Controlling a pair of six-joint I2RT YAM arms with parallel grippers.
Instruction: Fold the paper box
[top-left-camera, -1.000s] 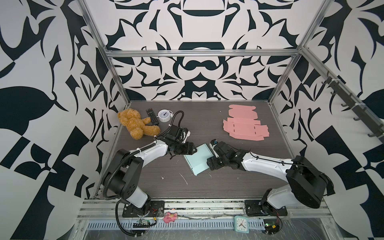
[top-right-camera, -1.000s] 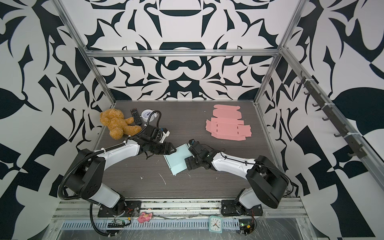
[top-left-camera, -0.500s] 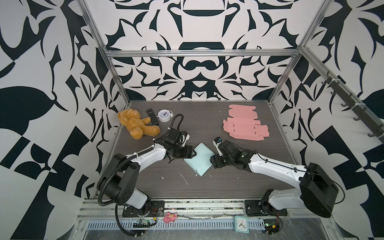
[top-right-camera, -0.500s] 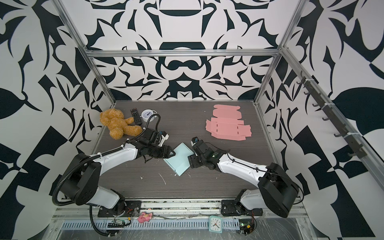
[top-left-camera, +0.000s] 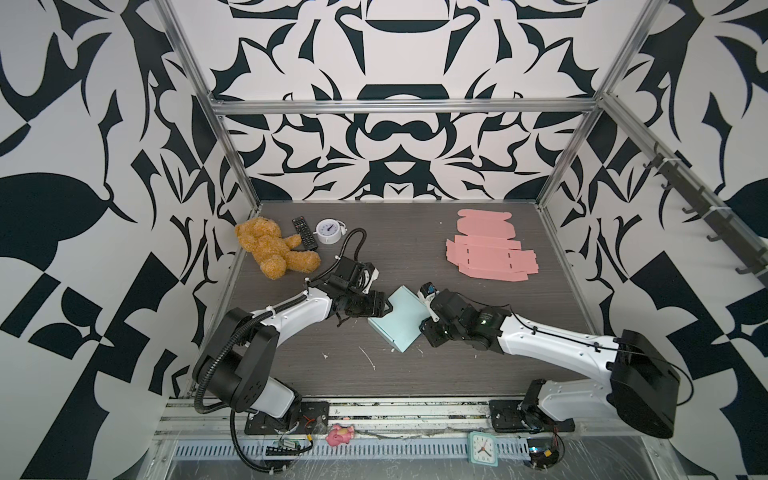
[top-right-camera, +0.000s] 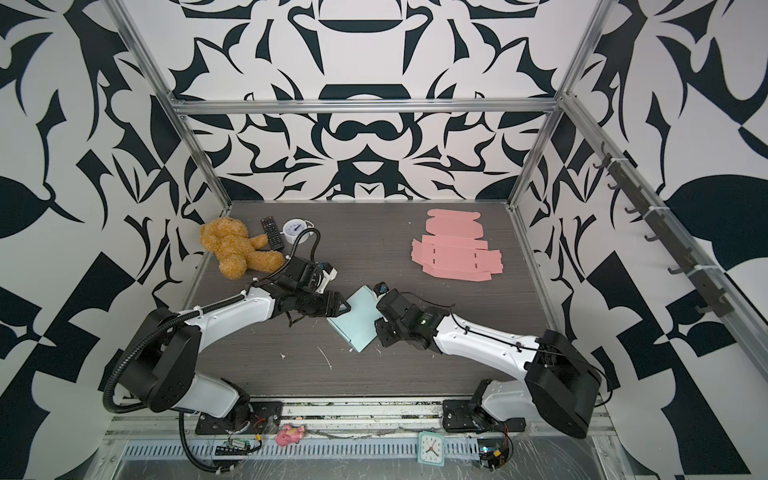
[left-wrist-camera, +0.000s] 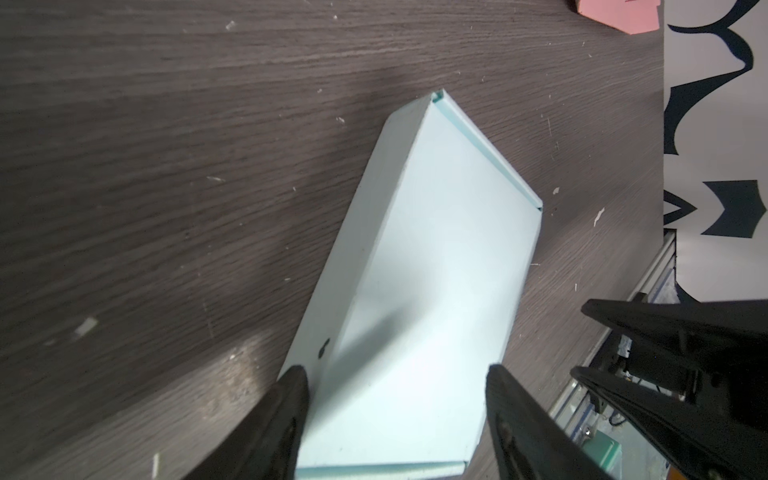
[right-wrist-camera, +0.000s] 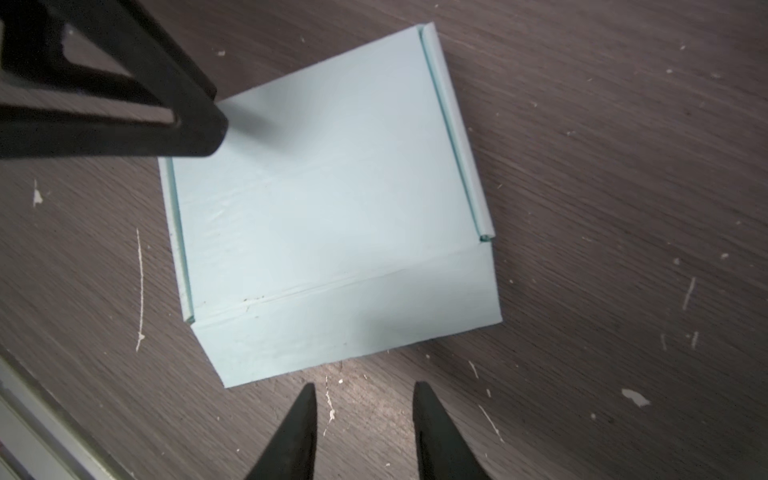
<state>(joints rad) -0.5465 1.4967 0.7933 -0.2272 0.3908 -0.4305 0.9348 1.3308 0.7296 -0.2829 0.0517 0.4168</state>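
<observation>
Jaws of the left hand (left-wrist-camera: 397, 369) were kept widely apart over one end of the pale blue folded paper box (top-left-camera: 397, 320); whether the box was touched could not be told. The box, lying flat and closed near the middle of the dark wood-grain tabletop (top-left-camera: 415, 382), had been turned slightly within the last second. Jaws of the right hand (right-wrist-camera: 365, 384) had been drawn in from a wide spread to a narrow gap, with nothing clamped, just short of the box's side wall. Folding was therefore judged all but finished. A tan plush teddy bear (top-left-camera: 274, 249), a black remote control (top-left-camera: 304, 233) and a round white alarm clock (top-left-camera: 328, 231) were grouped at the far left, well apart from the box. Flat pink cardboard blanks (top-left-camera: 490, 253) were left at the far right. Only small white paper scraps (top-left-camera: 369, 358) were scattered nearby, and no obstacle was seen.
</observation>
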